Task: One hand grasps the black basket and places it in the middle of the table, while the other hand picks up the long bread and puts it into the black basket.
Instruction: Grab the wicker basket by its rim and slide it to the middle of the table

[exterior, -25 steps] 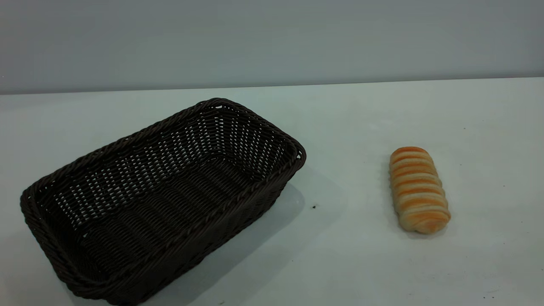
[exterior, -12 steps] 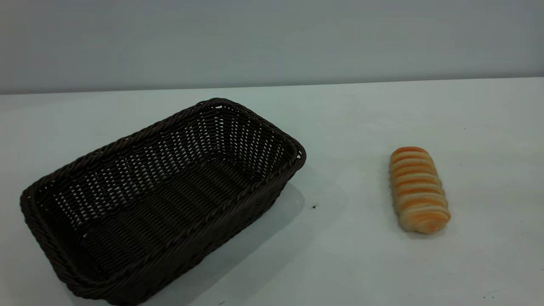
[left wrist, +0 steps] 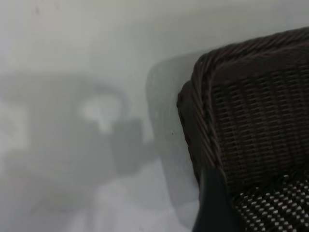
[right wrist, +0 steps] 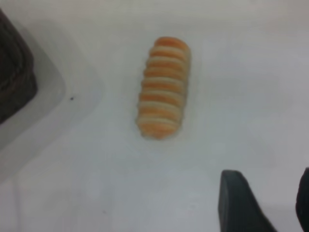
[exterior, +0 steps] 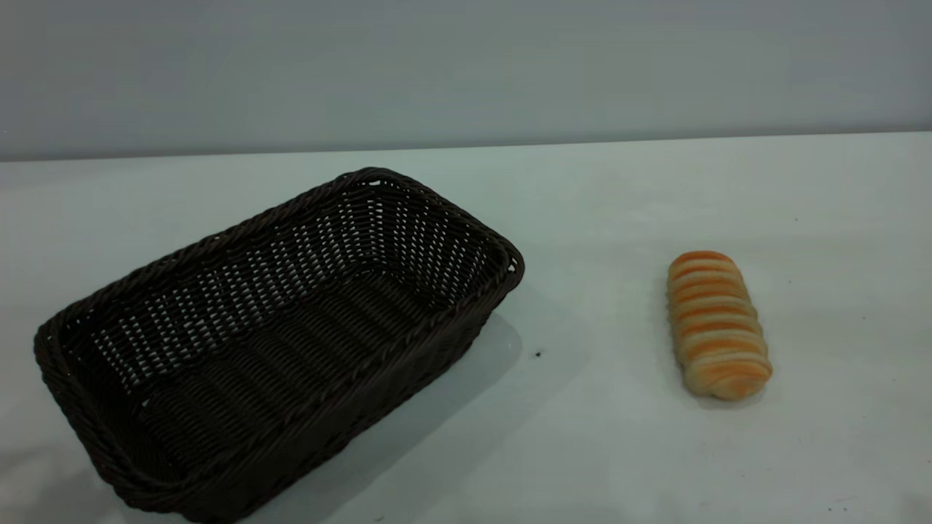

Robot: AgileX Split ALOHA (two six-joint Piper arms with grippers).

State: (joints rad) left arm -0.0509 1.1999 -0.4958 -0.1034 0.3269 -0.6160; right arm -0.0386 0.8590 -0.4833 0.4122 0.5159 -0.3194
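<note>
The black basket lies at the left of the table, set askew and empty. The long bread lies on the table at the right, well apart from the basket. Neither arm shows in the exterior view. In the left wrist view, my left gripper is still short of the basket. One finger is just outside the rim, and bare table and weave show beside it. In the right wrist view, my right gripper is open and empty above the bare table, a little short of the bread.
A small dark speck lies on the table between basket and bread. The basket's edge also shows in the right wrist view. A grey wall stands behind the table's far edge. The arm's shadow lies on the table beside the basket.
The basket and the bread have not moved. A faint shadow has come onto the table at the front left corner by the basket.
</note>
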